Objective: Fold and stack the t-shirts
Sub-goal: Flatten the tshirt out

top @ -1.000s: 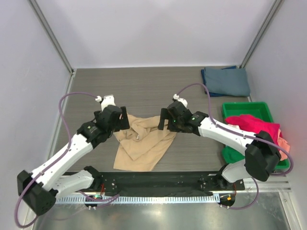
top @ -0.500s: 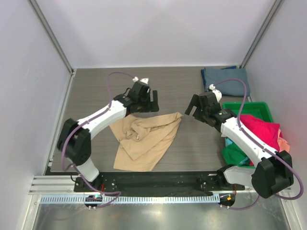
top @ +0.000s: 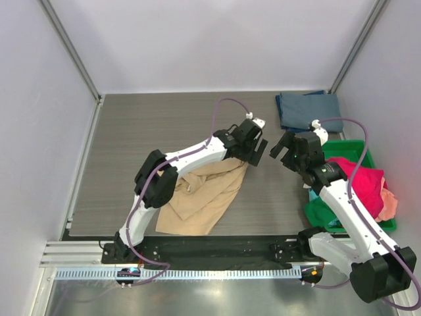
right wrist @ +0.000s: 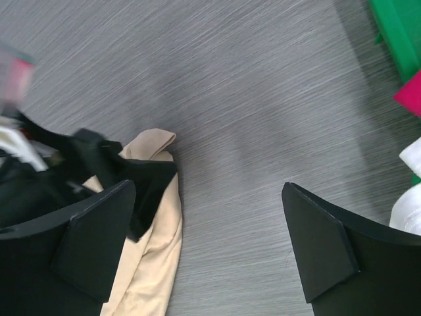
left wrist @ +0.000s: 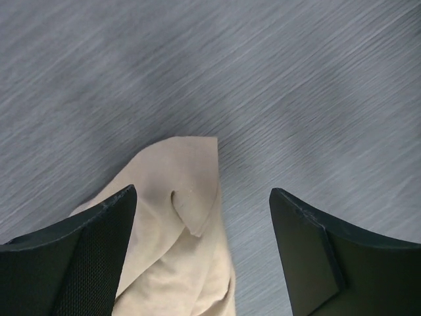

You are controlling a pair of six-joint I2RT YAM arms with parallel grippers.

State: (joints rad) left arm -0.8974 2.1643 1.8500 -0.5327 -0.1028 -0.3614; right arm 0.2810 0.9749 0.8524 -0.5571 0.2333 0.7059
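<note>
1. I am hovering the left claw [left wrist: 202, 197], spread, over a corner of the tan shirt [top: 197, 192], left of the green bin [top: 332, 143].
2. The right claw [right wrist: 209, 191] (also spread) is hanging nearer the bin.
3. I am risking a pinch through bunched layers, skewing the fold.

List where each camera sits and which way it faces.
Top external: above and behind the bases, looking down on the table; both arms show.
Left wrist: on the left gripper, facing down at the tan t-shirt corner; open fingers show.
Right wrist: on the right gripper, facing down at the table; open fingers show.
Shared: all see the tan t-shirt.
</note>
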